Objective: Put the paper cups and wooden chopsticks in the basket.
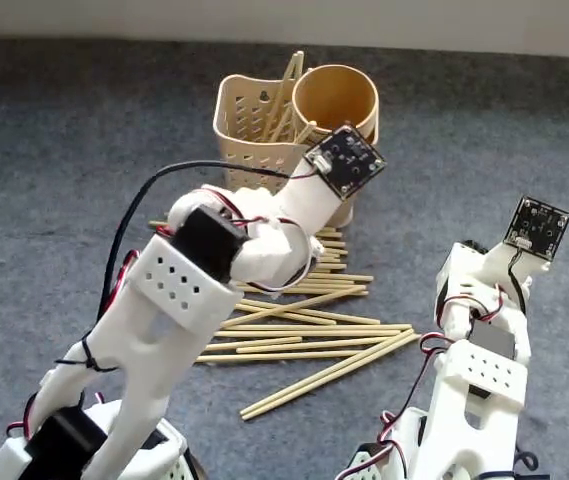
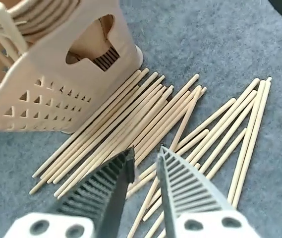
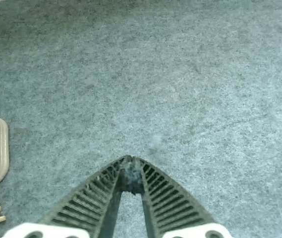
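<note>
Pale wooden chopsticks [image 2: 145, 114] lie fanned beside the beige perforated plastic basket [image 2: 56, 94], which holds a tan paper cup [image 1: 334, 95]. Jaws of the left gripper [image 2: 145, 151] stand slightly apart; the right gripper [image 3: 130, 166] has its jaws together.

You've got grey carpet [image 1: 524, 140] all over, pale strip [image 1: 364, 20] along the far edge, soft even light.
</note>
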